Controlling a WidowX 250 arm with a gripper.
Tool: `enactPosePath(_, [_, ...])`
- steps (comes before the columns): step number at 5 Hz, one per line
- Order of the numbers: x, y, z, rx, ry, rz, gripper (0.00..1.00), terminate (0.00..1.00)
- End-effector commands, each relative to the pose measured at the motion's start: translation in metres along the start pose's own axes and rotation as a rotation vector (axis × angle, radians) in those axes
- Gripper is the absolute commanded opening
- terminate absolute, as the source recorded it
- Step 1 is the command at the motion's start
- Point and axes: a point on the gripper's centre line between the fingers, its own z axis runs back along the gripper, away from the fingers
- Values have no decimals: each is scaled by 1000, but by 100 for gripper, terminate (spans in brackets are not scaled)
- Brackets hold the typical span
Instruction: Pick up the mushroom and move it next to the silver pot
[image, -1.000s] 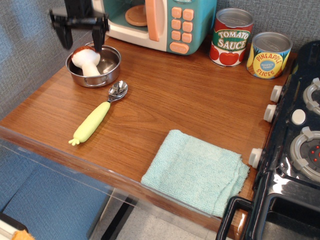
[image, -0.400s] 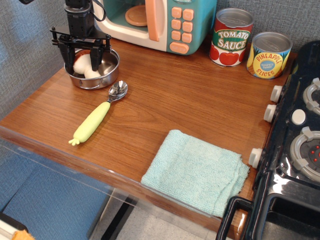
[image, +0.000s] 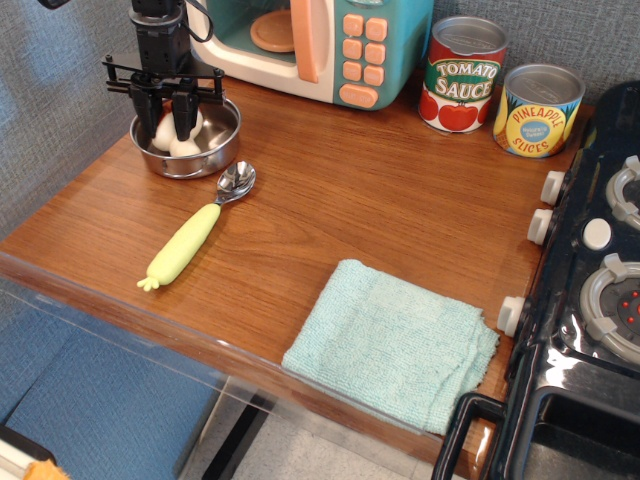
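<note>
The mushroom (image: 164, 131) lies inside the silver pot (image: 207, 160) at the back left of the wooden counter. Its white parts show; the brown cap is partly hidden behind the fingers. My gripper (image: 166, 122) hangs straight down into the pot, with its two black fingers (image: 184, 112) drawn in against either side of the mushroom. The gripper looks shut on it, and the mushroom still rests low in the pot.
A yellow-green handled spoon (image: 190, 240) lies just in front of the pot. A toy microwave (image: 330, 40) stands behind it. Tomato sauce (image: 461, 75) and pineapple (image: 539, 110) cans stand at the back right. A light green cloth (image: 395, 345) lies at the front, and a black stove (image: 590, 280) is on the right.
The gripper came down from above the pot into it, and its fingers narrowed from wide open to closed around the mushroom.
</note>
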Motion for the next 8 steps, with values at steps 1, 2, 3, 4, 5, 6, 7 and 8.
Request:
enactPosePath(1, [5,-10,126,-159,-334,38,0,0])
enactPosePath(2, [-21,-41,151,-229,-351,-61,0,0])
enactPosePath(3, [-47,-83,132,-241,-259,-227,0,0])
enactPosePath(4, [-66,-125,118,-248,-208,-316,0,0])
enactPosePath(5, [-67,-154,109,-228,-181,-350,0,0])
enactPosePath(6, [-64,-165,95,-195,-156,-369,0,0])
enactPosePath(7, [-64,-166,81,-161,-131,-382,100,0])
enactPosePath(8, [-64,-165,80,-156,-128,-374,100,0])
